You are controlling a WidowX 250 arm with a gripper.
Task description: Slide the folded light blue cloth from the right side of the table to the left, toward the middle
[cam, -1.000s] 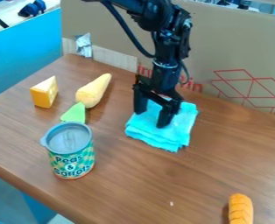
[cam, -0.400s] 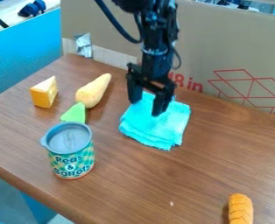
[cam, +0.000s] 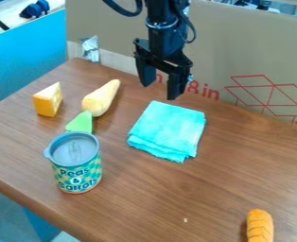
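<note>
"Two black fingers stand apart on the gripper [cam: 159,91], with nothing between them. Where is it?"

"Hanging down near the back edge of the turquoise cloth [cam: 167,130], above table height and not touching it. The arm comes in from the top of the view."

"And how does the cloth lie?"

"Folded in layers, flat on the middle of the brown wooden table [cam: 227,184], with one edge toward the cardboard [cam: 220,42] along the back."

"What is around it?"

"Toward the left, a pale yellow, tapering toy vegetable [cam: 100,98] lies with its narrow end pointing back. A small green piece [cam: 80,122] sits by its thick end, just behind the can [cam: 76,165]; whether those touch, I can't tell."

"Is the can upright?"

"Yes, with a grey top and a green patterned side. Farther back, at the left, is the yellow-orange cheese wedge [cam: 47,102], paler on top."

"Anything else?"

"An orange, ridged piece [cam: 259,228] at the near right, well apart from the cloth. Against the cardboard at the back left there's something silvery [cam: 90,49], perhaps crumpled foil."
</note>
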